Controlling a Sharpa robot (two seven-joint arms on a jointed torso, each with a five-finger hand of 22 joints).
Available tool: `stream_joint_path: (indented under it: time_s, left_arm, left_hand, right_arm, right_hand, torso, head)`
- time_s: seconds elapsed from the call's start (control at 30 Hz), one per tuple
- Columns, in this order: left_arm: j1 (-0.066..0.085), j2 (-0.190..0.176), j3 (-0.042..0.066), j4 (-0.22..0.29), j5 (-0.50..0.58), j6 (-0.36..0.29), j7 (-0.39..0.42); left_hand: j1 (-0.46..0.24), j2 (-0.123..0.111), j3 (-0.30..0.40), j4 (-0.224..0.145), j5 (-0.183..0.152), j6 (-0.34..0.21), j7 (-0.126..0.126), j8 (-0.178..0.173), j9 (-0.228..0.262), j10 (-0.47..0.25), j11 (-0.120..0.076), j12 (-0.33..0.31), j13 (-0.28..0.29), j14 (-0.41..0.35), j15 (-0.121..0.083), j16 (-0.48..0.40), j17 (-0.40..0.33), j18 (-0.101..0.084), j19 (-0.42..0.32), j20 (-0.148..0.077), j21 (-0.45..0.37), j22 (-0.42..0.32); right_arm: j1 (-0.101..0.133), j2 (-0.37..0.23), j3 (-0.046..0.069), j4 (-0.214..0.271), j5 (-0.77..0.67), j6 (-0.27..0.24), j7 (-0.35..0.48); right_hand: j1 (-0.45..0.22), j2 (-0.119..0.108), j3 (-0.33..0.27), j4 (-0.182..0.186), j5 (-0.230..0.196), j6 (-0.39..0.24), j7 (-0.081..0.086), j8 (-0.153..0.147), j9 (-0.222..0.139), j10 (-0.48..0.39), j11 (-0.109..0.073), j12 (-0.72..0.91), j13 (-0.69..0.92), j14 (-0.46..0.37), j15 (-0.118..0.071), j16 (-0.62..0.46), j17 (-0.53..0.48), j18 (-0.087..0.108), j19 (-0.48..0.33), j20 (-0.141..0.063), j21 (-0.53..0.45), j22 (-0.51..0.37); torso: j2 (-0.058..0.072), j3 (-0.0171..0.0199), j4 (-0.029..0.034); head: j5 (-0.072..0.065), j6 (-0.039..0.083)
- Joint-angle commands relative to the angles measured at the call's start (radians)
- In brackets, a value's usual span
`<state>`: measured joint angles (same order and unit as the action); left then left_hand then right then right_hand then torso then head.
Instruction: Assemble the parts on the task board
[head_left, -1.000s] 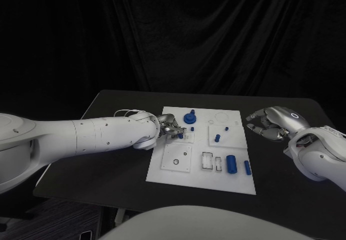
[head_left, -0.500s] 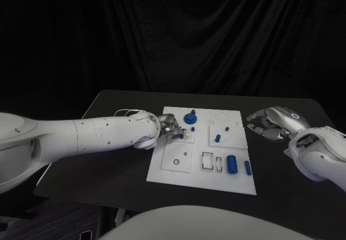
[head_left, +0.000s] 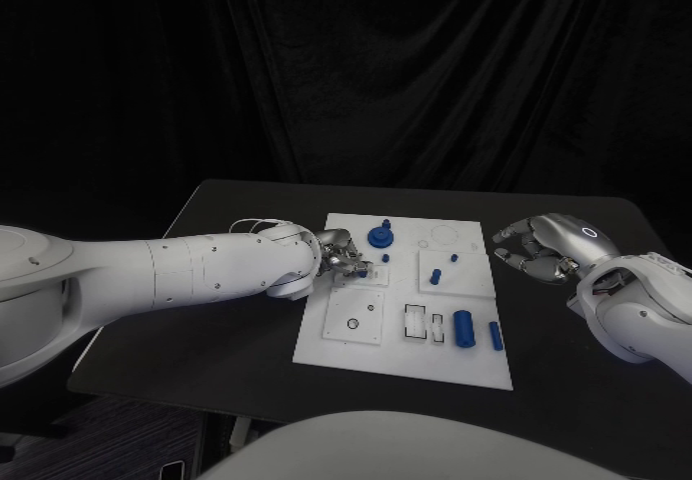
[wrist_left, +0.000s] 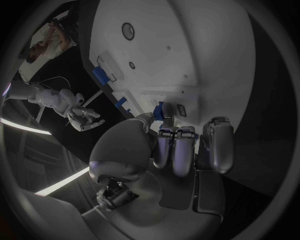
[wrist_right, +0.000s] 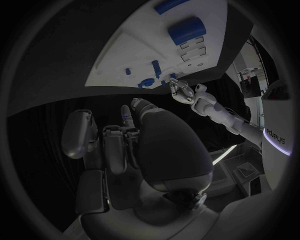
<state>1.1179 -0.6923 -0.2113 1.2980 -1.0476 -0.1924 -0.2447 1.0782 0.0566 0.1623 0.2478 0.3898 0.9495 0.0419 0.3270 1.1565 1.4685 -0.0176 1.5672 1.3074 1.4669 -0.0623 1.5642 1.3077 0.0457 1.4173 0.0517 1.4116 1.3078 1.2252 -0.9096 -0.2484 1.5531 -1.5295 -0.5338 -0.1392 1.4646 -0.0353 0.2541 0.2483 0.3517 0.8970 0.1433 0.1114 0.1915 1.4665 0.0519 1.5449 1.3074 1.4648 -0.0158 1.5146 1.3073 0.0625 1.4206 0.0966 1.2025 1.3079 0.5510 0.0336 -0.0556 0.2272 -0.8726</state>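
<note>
Insertion looks like the step in hand: the left robot hand (head_left: 343, 259) pinches a small blue plastic part (wrist_left: 165, 111) at its fingertips, just over the left side of the flat white task board (head_left: 404, 350) on the black worktop (head_left: 231, 330). Beyond those fingertips stands a blue knobbed part (head_left: 379, 236). The right robot hand (head_left: 545, 248) hovers beside the board's right edge, fingers curled in on nothing (apparently idle). Next comes aligning the part with its hole, then pressing straight down.

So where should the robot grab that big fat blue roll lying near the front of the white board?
Probably around the middle of the big blue cylinder, coming straight down from above. It lies flat on the task board, so its long rounded sides are free for fingers to close on.
</note>
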Motion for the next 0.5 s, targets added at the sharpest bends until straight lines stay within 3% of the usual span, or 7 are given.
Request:
stream_joint_path:
  time_s: [0.03,0.2,0.5]
  left_arm:
    - [-0.002,0.000,0.001,0.005,0.007,0.013,0.022]
    - [-0.002,-0.003,0.001,0.008,0.007,0.006,0.028]
    - [-0.003,-0.016,0.001,0.029,0.007,-0.054,0.079]
  left_hand:
    - [0.013,0.000,0.003,-0.008,0.010,-0.004,-0.002,0.006,0.002,0.102,-0.006,0.004,0.263,0.104,-0.007,0.007,0.263,0.011,-0.002,-0.007,-0.004,0.113]
    - [0.051,-0.003,0.033,-0.032,0.022,-0.008,-0.004,0.003,0.002,0.102,-0.008,0.004,0.263,0.104,-0.009,0.007,0.263,0.011,-0.002,-0.009,-0.007,0.114]
    - [0.068,-0.005,0.054,-0.042,0.029,-0.009,-0.004,0.002,0.001,0.102,-0.009,0.004,0.263,0.104,-0.010,0.007,0.263,0.010,0.000,-0.010,-0.005,0.117]
  right_arm:
    - [-0.003,-0.002,0.001,0.001,-0.004,0.004,-0.018]
    - [-0.003,-0.003,0.001,0.002,-0.004,0.005,-0.019]
    - [-0.003,-0.003,0.001,0.002,-0.004,0.004,-0.019]
  right_hand:
    - [0.006,-0.004,0.005,0.002,0.005,0.007,0.000,-0.005,-0.001,0.043,0.009,-0.005,0.185,0.076,0.005,-0.004,0.188,0.019,-0.005,-0.001,-0.005,0.152]
    - [0.006,-0.004,0.005,0.002,0.005,0.007,0.000,-0.005,-0.001,0.043,0.009,-0.005,0.185,0.076,0.005,-0.004,0.188,0.019,-0.005,-0.001,-0.005,0.152]
    - [0.006,-0.004,0.005,0.002,0.005,0.007,0.000,-0.005,-0.001,0.043,0.009,-0.005,0.185,0.076,0.005,-0.004,0.188,0.019,-0.005,-0.001,-0.005,0.152]
  torso:
    - [0.000,0.0000,0.0001]
    - [0.000,-0.0001,-0.0002]
    - [0.000,0.0003,-0.0001]
  head:
    - [0.000,0.000]
    - [0.000,0.000]
    - [-0.001,0.000]
